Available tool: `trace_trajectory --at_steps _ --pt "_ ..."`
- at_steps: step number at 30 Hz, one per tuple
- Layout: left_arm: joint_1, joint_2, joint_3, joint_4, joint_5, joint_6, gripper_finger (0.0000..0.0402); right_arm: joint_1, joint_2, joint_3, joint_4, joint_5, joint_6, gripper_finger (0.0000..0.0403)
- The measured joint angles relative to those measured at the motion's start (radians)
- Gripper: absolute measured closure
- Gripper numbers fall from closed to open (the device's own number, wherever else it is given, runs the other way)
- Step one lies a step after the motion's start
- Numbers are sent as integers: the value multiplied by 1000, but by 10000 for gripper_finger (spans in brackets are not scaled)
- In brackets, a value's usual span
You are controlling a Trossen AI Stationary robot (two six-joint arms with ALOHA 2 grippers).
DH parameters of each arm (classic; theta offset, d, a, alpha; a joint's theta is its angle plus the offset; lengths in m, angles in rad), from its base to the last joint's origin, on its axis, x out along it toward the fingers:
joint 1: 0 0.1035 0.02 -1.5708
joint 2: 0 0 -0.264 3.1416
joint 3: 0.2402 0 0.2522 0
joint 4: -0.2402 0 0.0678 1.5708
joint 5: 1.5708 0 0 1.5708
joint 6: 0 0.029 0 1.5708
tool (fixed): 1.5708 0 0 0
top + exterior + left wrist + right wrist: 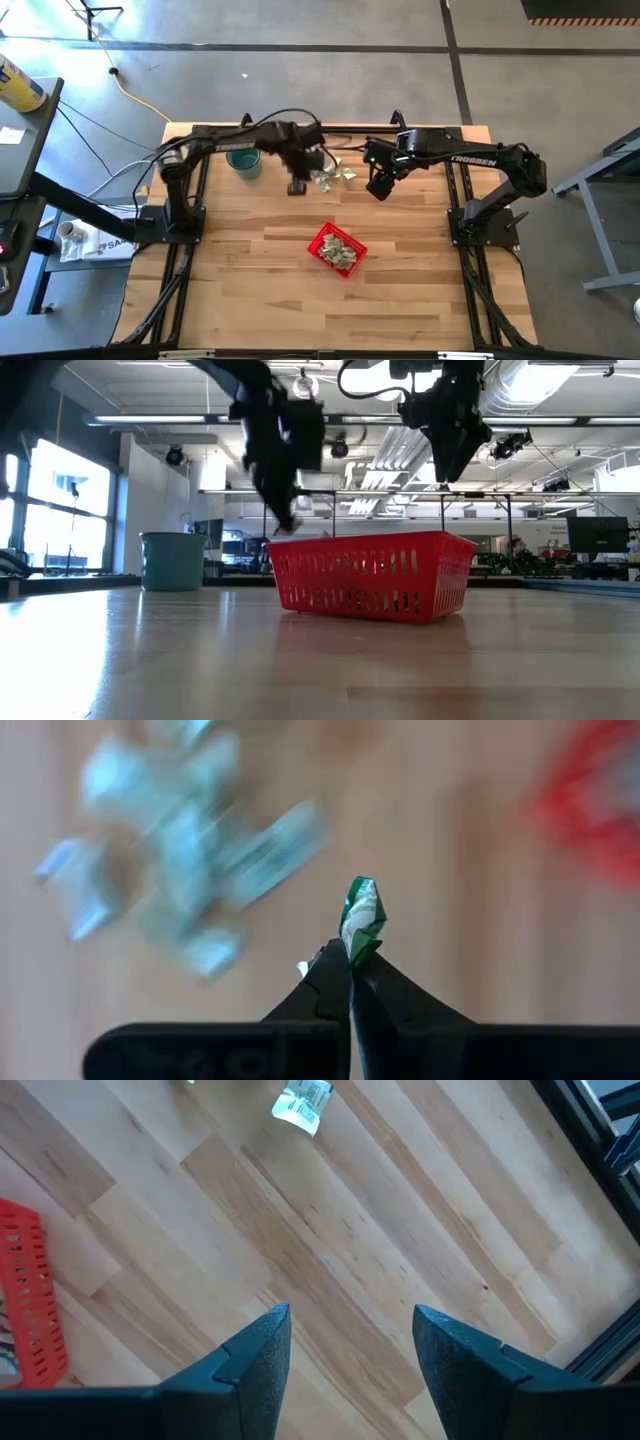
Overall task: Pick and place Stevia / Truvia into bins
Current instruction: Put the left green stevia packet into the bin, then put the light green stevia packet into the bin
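Right now the left end effector point(350, 965) is pressed together on a single green-and-white sachet point(360, 918), which sticks up crumpled from between the fingertips. In the overhead view that left end effector point(298, 186) sits just beside the loose pile of sachets point(331, 177) at the far middle of the bench point(260, 290), and the left wrist view shows the pile point(180, 850) as a pale blur on the wood beyond the pinched packet.

Over on the other side, the right end effector point(350, 1345) hangs above bare bench with its two dark fingers point(255, 1360) spread well apart and nothing between them. From above, it point(380, 190) is near the pile on the opposite side from the left one. One stray sachet point(302, 1106) lies flat on the wood ahead of it.

Down the middle of the bench, nearer the front edge, stands the red basket point(337, 249), turned at an angle and already carrying several packets inside. At bench height the red basket point(372, 574) shows its mesh walls, with both arms raised behind it. A teal cup point(243, 160) stands at the far left of the bench, near the left arm, well apart from the basket.
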Motion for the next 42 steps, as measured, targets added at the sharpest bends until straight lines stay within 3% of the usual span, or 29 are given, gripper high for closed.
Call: trace_trajectory --at_steps 3,11,19,23,27,31,34,42 --pt "-108 -47 0 28 54 -59 374 20 0 0 -9 -2 31 208" --pt "-359 -43 -31 140 19 -125 354 110 -11 1 -191 85 165 235" --pt "-490 -41 -180 384 6 -189 366 261 -120 0 -310 124 490 240" --pt "-516 -41 -232 492 -35 -215 319 345 -146 0 -300 118 618 231" --pt "-522 -41 -241 481 -109 -215 254 399 -131 0 -286 105 642 219" --pt "-519 -49 -226 324 -187 -260 205 405 -99 0 -265 106 589 207" --pt "-519 -87 -228 207 -226 -289 186 373 -65 0 -201 110 460 201" --pt "-460 -317 -362 208 -283 -483 204 199 56 0 67 69 -65 203"
